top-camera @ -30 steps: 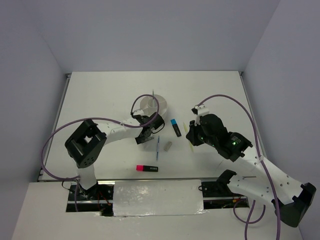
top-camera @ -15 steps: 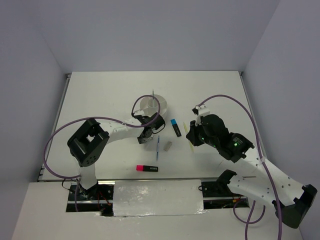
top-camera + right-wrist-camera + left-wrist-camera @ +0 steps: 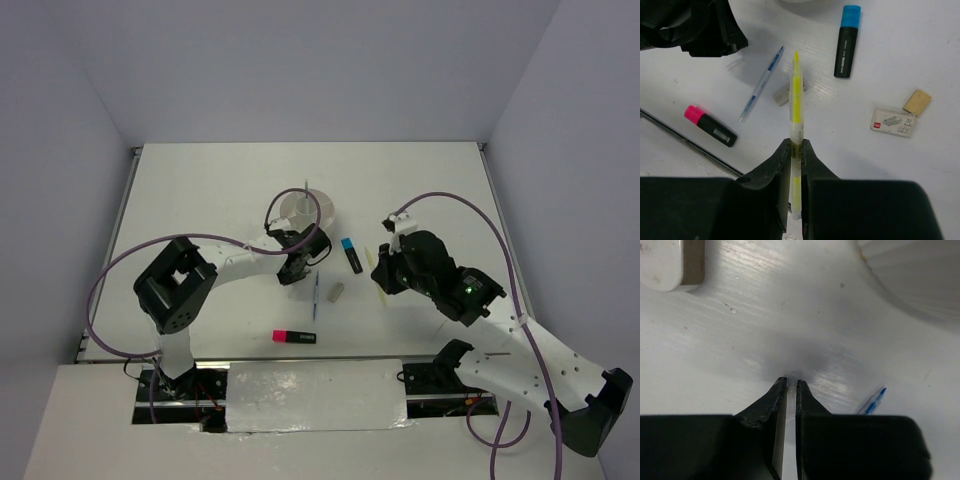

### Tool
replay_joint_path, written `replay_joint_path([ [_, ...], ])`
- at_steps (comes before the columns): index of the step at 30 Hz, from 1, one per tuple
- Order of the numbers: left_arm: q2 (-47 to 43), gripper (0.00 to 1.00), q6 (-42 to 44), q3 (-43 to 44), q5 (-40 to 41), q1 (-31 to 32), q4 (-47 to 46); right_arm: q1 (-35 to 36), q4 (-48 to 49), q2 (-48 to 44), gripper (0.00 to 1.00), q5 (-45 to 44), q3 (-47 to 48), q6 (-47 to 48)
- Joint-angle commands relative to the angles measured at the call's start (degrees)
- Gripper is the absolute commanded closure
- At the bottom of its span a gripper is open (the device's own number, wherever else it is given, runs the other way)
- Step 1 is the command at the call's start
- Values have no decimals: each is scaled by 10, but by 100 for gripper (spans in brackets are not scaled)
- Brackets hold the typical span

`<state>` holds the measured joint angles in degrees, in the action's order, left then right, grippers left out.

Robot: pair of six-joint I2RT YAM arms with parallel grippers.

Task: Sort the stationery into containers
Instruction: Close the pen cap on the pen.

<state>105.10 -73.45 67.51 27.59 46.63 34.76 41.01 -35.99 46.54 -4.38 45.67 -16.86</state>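
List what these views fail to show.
- Left wrist: whether the left gripper pinches anything; the slit between its jaws is too narrow.
- Top external: compartments of the white cup, crossed by a cable and too small.
- Right wrist: grey eraser, partly behind the yellow stick held by the right gripper.

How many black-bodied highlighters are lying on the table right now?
2. The pink-capped highlighter lies near the front edge; the blue-capped highlighter lies beside the white cup, on its right. More could sit unseen inside the cup.

From my console: the white table (image 3: 200,190) carries a round cup (image 3: 303,210); a blue highlighter (image 3: 351,254), pen (image 3: 316,297) and grey eraser (image 3: 335,292) lie near the cup, a pink highlighter (image 3: 294,337) farther off.
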Motion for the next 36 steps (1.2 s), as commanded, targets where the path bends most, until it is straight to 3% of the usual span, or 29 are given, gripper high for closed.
replay_joint_path([
  [1, -46, 100, 12, 19, 0, 1, -27, 4, 24, -13, 98, 7, 2, 5],
  [8, -149, 100, 10, 5, 36, 1, -15, 5, 87, -34, 100, 85, -27, -33],
  [10, -212, 100, 28, -14, 39, 1, -45, 5, 116, -38, 100, 112, -40, -54],
  [14, -350, 100, 103, -122, 12, 1, -179, 28, 291, -57, 100, 200, -112, -130],
  [19, -554, 100, 223, -241, -68, 2, -387, 124, 470, -51, 100, 152, -159, -189],
  [24, -672, 100, 284, -296, -147, 3, -483, 212, 567, 4, 100, 75, -141, -191],
  [29, -738, 100, 287, -352, -199, 2, -574, 259, 616, 44, 100, 30, -126, -193],
  [36, -776, 100, 298, -386, -231, 2, -614, 283, 614, 77, 100, 16, -89, -182],
])
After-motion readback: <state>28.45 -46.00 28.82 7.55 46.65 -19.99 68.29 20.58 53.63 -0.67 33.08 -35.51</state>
